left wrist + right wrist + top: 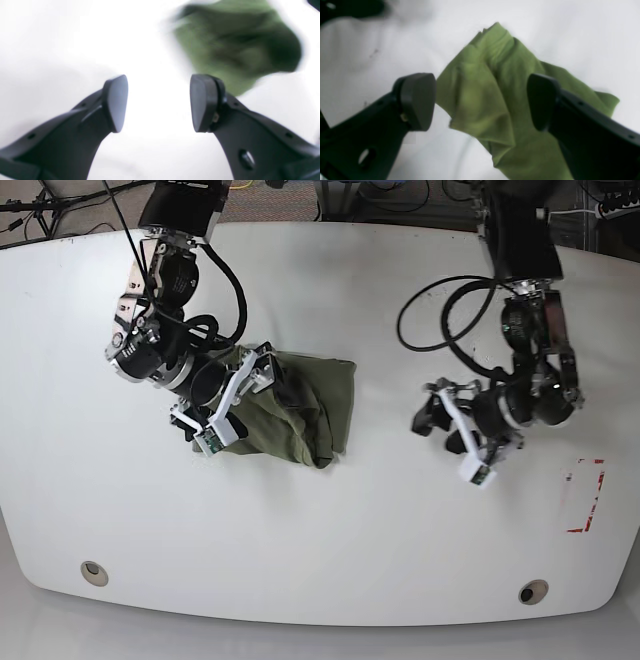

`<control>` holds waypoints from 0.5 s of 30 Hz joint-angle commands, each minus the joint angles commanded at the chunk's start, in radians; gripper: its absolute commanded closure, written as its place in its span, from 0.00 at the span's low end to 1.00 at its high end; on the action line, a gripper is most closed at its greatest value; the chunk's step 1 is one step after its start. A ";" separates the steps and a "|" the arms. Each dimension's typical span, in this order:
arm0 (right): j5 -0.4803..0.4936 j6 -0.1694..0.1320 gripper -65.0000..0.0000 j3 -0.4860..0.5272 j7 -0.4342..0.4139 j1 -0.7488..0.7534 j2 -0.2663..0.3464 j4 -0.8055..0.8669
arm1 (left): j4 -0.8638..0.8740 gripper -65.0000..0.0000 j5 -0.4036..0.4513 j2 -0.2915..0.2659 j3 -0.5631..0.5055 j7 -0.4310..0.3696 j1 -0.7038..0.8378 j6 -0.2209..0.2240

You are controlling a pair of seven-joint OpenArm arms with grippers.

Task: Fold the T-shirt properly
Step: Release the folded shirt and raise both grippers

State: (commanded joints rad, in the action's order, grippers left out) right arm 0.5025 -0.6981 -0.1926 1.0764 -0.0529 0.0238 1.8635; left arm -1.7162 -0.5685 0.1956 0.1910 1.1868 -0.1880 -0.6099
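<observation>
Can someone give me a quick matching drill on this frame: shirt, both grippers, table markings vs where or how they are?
Column 1:
1. T-shirt
2. left gripper
3. right gripper
4. red corner marks

Column 2:
a. open over bare table, apart from the cloth
b. crumpled in a heap
c. open above the green cloth
d. on the table near the base view's right edge

Pairs: 1-b, 2-a, 3-c, 4-d

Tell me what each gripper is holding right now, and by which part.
Nothing is held. The left gripper is open over bare table, apart from the T-shirt. The right gripper hangs open above the crumpled T-shirt, its jaws spread and gripping no cloth.
</observation>
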 joint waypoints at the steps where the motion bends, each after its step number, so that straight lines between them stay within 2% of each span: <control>1: -0.021 0.000 0.16 0.020 -0.020 0.000 0.000 -0.021 | -0.011 0.44 0.000 0.028 0.018 0.000 0.012 -0.011; 4: -0.071 0.000 0.16 0.064 -0.040 0.000 0.002 -0.068 | -0.025 0.44 -0.002 0.074 0.058 0.000 0.038 -0.040; 8: -0.097 0.000 0.18 0.138 -0.072 0.015 -0.003 -0.110 | -0.038 0.44 -0.002 0.097 0.086 0.000 0.063 -0.061; 12: -0.107 0.000 0.31 0.256 -0.112 0.060 -0.003 -0.115 | -0.038 0.44 -0.002 0.097 0.089 0.000 0.071 -0.063; 15: -0.100 0.000 0.40 0.279 -0.114 0.074 -0.003 -0.078 | -0.038 0.44 -0.002 0.091 0.083 0.000 0.077 -0.063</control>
State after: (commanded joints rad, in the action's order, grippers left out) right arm 0.4028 -0.6981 0.0867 0.9628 0.0207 0.0207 1.7852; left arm -1.7545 -0.5700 0.2862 0.2739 1.1868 -0.1112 -0.6728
